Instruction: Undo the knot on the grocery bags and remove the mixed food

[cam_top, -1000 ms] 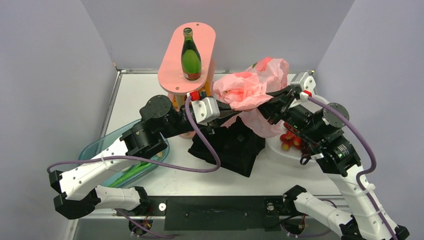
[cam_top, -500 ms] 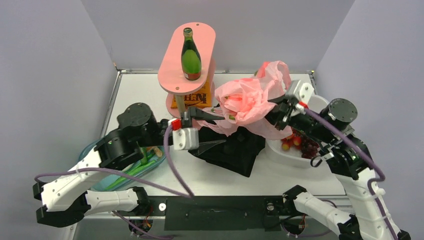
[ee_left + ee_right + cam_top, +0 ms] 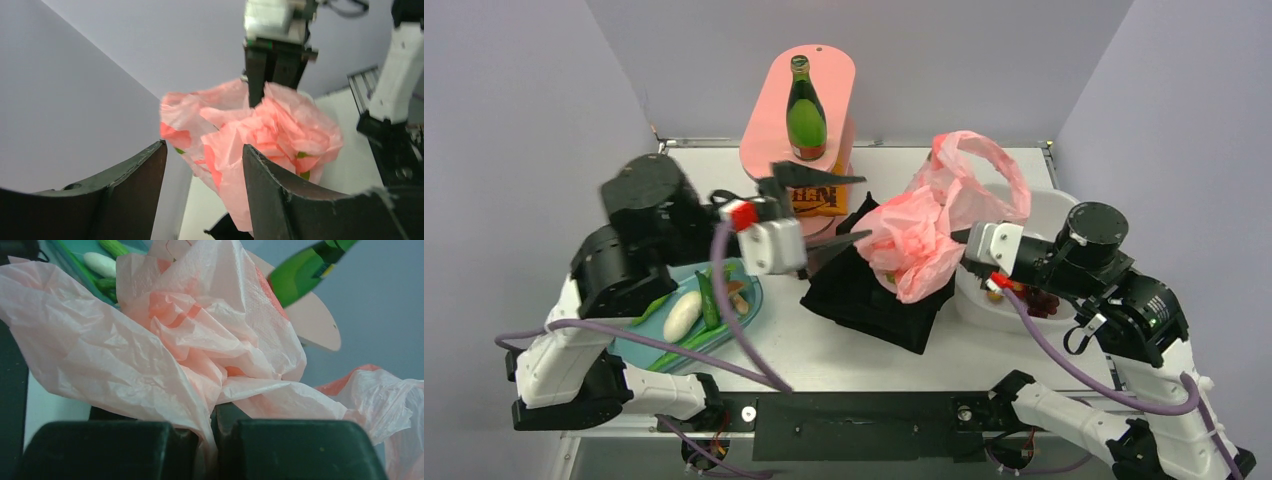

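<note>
Only unreadable lettering, orange snack packet (image 3: 822, 203)

pink bag (image 3: 916, 238), black tote (image 3: 864, 300), green bottle (image 3: 805, 115)

White table (image 3: 694, 180); black tote (image 3: 864, 300), teal tray (image 3: 632, 340), white bowl (image 3: 969, 305)

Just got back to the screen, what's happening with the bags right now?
The right gripper is shut on a fold of the pink bag, holding it bunched up over the black tote. The left gripper stands open to the left of the bag, gripping nothing. The green bottle stands on the pink stand, a white vegetable lies in the blue tray, and grapes sit in the white bowl.
</note>
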`<state>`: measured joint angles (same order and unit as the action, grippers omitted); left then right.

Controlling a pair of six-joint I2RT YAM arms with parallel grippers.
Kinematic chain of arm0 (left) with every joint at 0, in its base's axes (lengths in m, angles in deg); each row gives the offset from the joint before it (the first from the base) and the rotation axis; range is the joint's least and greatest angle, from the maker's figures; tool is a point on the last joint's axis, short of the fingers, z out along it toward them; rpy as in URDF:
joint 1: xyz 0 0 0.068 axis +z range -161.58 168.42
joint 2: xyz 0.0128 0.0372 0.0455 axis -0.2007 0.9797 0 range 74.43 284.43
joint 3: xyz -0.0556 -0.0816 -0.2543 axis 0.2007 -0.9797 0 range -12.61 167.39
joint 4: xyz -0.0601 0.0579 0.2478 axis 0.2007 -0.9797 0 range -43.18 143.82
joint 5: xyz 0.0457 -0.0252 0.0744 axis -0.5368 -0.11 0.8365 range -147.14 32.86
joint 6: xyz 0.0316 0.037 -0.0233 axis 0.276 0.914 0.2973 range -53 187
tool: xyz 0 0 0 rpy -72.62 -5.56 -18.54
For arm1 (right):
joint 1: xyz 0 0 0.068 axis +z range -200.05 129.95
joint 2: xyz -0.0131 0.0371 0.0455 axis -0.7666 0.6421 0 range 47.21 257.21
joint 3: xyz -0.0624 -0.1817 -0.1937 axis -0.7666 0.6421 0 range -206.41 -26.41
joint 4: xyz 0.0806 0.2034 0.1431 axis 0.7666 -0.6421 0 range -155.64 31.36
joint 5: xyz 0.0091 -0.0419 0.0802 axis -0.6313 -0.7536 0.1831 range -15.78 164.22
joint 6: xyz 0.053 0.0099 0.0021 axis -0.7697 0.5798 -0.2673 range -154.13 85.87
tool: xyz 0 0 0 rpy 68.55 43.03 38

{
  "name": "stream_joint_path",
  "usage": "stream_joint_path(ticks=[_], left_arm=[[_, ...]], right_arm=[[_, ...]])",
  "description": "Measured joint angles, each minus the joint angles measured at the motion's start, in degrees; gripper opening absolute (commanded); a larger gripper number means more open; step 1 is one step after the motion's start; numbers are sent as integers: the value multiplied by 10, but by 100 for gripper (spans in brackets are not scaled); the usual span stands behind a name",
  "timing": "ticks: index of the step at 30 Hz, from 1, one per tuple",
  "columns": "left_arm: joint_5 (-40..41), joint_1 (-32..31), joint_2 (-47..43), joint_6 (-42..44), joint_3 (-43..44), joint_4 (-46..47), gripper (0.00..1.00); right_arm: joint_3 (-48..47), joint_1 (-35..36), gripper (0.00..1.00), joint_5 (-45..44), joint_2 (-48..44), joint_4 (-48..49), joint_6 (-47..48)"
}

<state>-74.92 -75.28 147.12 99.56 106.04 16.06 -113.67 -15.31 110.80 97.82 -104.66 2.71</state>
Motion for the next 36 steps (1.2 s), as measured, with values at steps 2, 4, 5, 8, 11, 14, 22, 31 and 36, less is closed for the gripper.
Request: stream_joint_path(ticks=[2, 4, 5, 8, 11, 14, 22, 31, 36], left_arm=[[-5, 0, -3, 33, -54, 0, 55], [-5, 0, -9, 66, -124, 3, 55], [-5, 0, -5, 82, -153, 3, 55], [-6, 0, 18, 120, -193, -7, 55], [-10, 0, 23, 139, -213, 12, 56], [-9, 0, -9, 144, -282, 108, 57], [2, -5, -95, 126, -492, 418, 72], [69, -58, -99, 131, -477, 440, 97], [71, -63, -96, 130, -471, 431, 97]], right_arm=[[-2, 43, 0, -5, 4, -9, 15], [-7, 74, 0, -10, 8, -14, 19], [-11, 87, 0, -13, 11, -14, 16], [-23, 110, 0, -22, 18, -9, -8], [-23, 111, 0, -26, 21, 9, -64], [-19, 111, 0, -19, 24, 49, -135], [26, 68, 0, 32, 30, 161, -312], [40, 64, 0, 67, 30, 205, -365], [40, 96, 0, 71, 31, 204, -359]])
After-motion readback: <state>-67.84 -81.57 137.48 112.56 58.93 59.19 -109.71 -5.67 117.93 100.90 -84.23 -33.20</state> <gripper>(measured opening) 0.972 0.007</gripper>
